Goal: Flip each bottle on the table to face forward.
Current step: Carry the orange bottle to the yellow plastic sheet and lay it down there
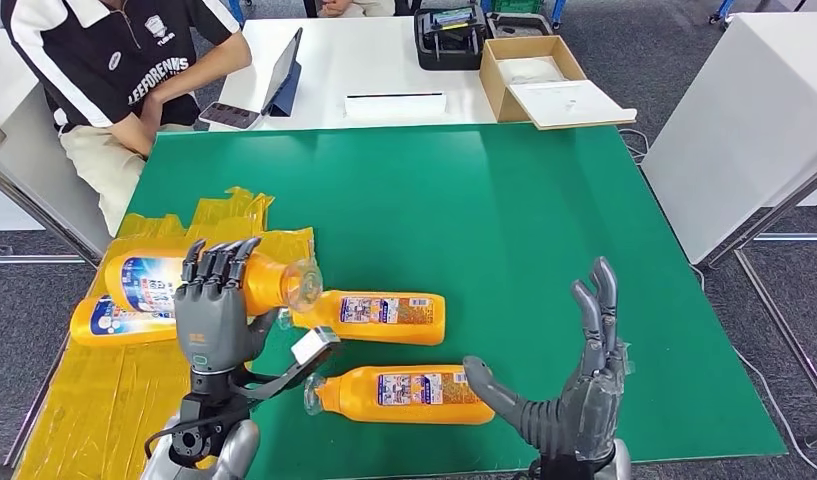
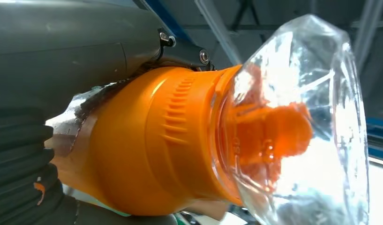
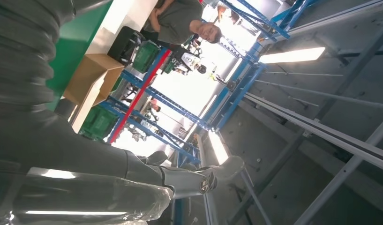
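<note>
The left hand [image 1: 216, 318] is gripping an orange plastic bottle with a clear cap [image 1: 199, 281], its fingers [image 1: 220, 262] curling over the body near the green desk's [image 1: 504, 200] left edge, above a yellow plastic sheet [image 1: 104, 400]. A second orange bottle [image 1: 119, 322] is lying just beside it on the sheet. Two more labelled orange bottles [image 1: 379, 316] [image 1: 409, 393] are lying on their sides near the front edge. The right hand [image 1: 574, 390] is hovering beside the front one, fingers spread wide, holding nothing.
</note>
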